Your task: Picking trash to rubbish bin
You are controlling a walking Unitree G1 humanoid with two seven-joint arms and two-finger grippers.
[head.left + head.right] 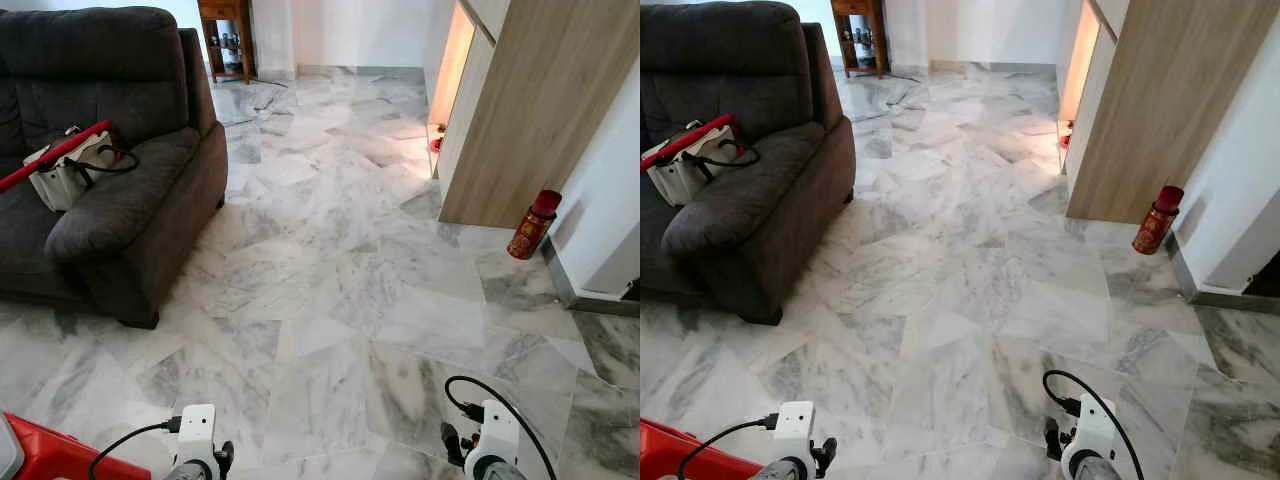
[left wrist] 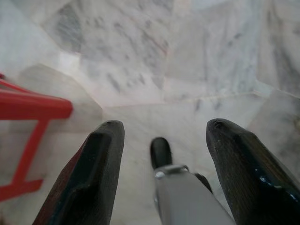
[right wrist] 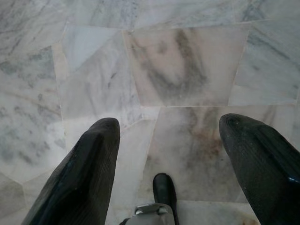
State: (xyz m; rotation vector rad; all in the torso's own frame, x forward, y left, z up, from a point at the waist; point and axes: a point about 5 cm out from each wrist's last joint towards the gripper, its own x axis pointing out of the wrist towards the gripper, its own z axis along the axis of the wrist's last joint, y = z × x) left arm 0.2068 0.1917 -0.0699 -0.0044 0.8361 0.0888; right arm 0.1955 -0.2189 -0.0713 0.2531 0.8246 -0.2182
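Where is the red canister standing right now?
The red canister stands upright on the floor on the robot's right, by the wooden cabinet and the white wall.

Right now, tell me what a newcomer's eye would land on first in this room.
The dark grey sofa on the robot's left stands out first against the pale marble floor, with a white bag and a red bar on its seat. Next comes the red canister standing on the floor to the right, by the corner of the wooden cabinet. Both the left gripper and the right gripper hang open over bare floor.
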